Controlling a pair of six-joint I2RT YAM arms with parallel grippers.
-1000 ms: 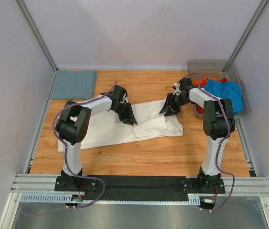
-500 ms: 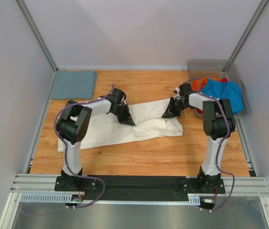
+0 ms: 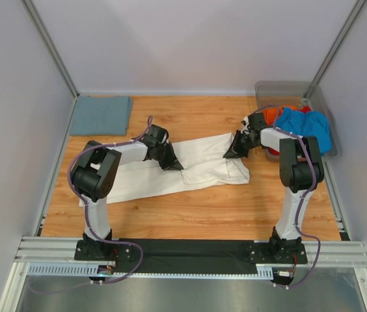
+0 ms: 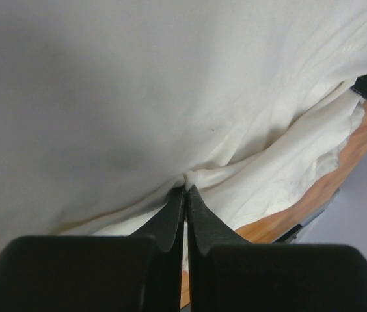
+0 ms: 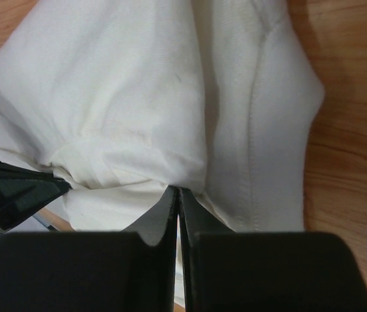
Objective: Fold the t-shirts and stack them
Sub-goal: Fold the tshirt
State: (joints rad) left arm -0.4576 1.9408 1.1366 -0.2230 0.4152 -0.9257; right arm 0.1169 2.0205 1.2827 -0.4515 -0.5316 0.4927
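cream cloth, soft and light: the cream shirt [image 3: 206, 156] lies in a long band across the middle of the table [image 3: 190, 211], from near left to far right, partly doubled over itself. it will likely sag and drape from any pinch and hold no shape of its own. on the wood it should drag rather than slide as one piece. it seems neither fragile nor slippery. the best holds look like hems, seams and fold edges, taken at two points at once so the span between is taut.

the left gripper [image 4: 185, 192] has its jaws pressed together on a small tuck of the shirt at a fold line near the middle. the right gripper [image 5: 176, 192] is likewise clamped on a bunched fold at the shirt's far right end, beside a stitched seam.

bare wood lies open on both the near and far sides of the shirt. a folded grey-blue shirt [image 3: 100, 115] sits in the far left corner, well apart. the bin [image 3: 281, 86] at the far right holds a blue shirt [image 3: 307, 127] and an orange shirt [image 3: 273, 115]. it stands just beside the right gripper, so i judge a swing to the right would be tight.
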